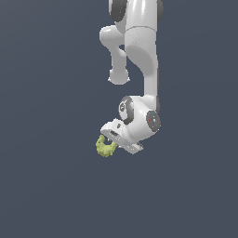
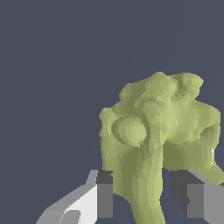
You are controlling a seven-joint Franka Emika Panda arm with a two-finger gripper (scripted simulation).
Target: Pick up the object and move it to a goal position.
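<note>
You've got a yellow-green clump [image 2: 153, 140], plain and patternless, next to white fingers [image 2: 89, 203] with dark grey pads, all over flat slate-blue backdrop [image 1: 46, 116].

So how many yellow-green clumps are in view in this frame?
1. The yellow-green clump sits at the gripper, between its fingers in the wrist view. No second one shows in either view.

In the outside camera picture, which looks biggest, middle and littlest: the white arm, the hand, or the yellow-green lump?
1. The white arm, biggest by far.
2. The hand, middle.
3. The yellow-green lump, littlest, though the hand hides part of it.
</note>
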